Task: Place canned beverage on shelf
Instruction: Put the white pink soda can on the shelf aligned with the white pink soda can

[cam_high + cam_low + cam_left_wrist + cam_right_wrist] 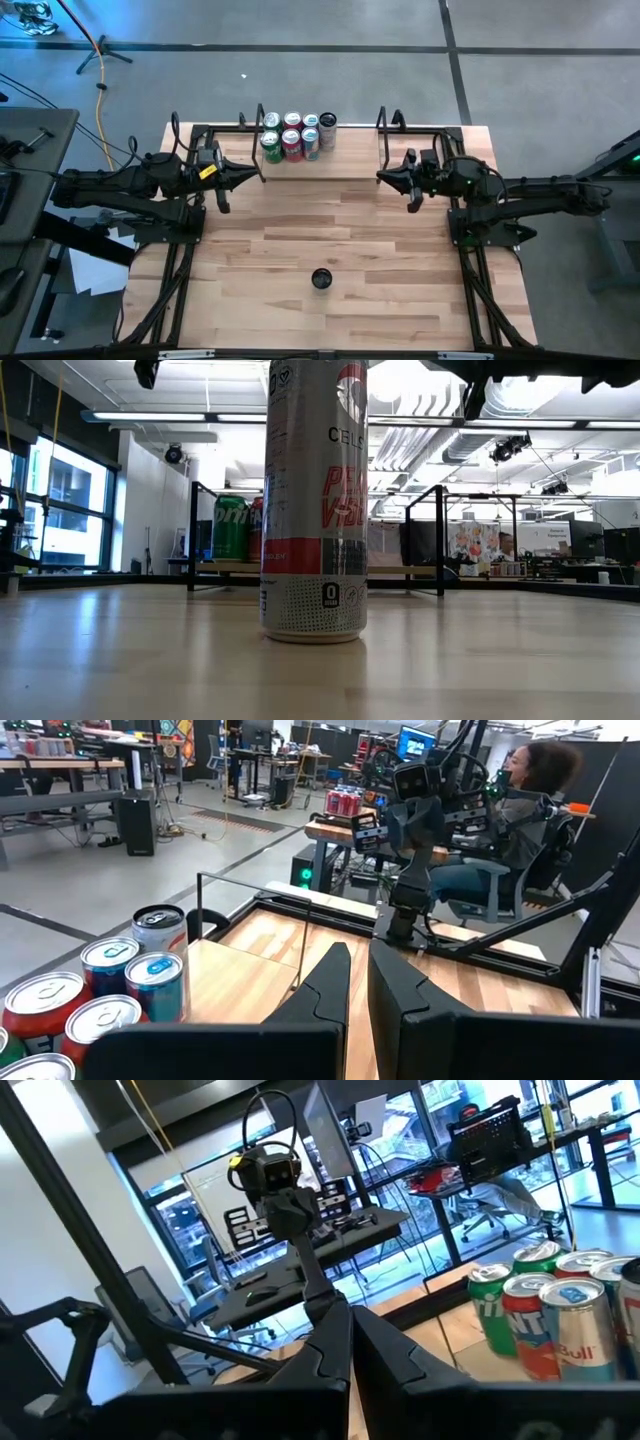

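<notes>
So we stand at the start: nothing is picked up yet. Our pale butcher-block desk (330, 240) is smooth and striped; at its far edge sits the flat wooden shelf (345, 160) with thin black wire ends, several cylindrical metal cans (295, 138) clustered on it. The lone slim glossy can (321, 279) stands near the front. Left gripper (256, 176) and right gripper (383, 178) hover clenched, empty; one must open and reach down.
</notes>
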`<control>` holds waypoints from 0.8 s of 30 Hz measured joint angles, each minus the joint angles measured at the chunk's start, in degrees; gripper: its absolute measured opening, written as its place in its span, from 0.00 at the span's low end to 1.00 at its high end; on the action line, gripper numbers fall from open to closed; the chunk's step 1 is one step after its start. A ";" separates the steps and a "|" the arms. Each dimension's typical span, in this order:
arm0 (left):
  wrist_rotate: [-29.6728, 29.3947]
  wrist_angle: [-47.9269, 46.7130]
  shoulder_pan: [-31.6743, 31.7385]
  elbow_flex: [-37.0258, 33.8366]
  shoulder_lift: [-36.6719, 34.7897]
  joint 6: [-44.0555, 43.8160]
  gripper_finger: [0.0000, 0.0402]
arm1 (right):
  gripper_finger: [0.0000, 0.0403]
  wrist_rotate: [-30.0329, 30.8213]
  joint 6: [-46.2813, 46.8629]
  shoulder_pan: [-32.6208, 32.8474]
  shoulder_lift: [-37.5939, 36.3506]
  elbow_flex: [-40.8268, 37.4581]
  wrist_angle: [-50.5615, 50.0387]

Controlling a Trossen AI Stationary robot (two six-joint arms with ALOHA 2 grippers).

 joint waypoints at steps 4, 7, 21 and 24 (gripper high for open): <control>0.02 -0.01 0.00 0.00 0.00 0.00 0.01 | 0.00 0.01 2.39 0.04 0.00 0.04 0.00; 0.02 -0.01 0.00 0.00 0.00 0.00 0.01 | 0.00 0.04 3.07 0.04 0.00 0.04 0.06; 0.04 -0.05 0.00 0.00 0.00 -0.13 0.01 | 0.00 0.07 2.94 0.04 0.00 0.09 0.66; 0.04 -0.05 0.00 0.00 0.00 -0.13 0.01 | 0.00 0.07 2.94 0.04 0.00 0.09 0.66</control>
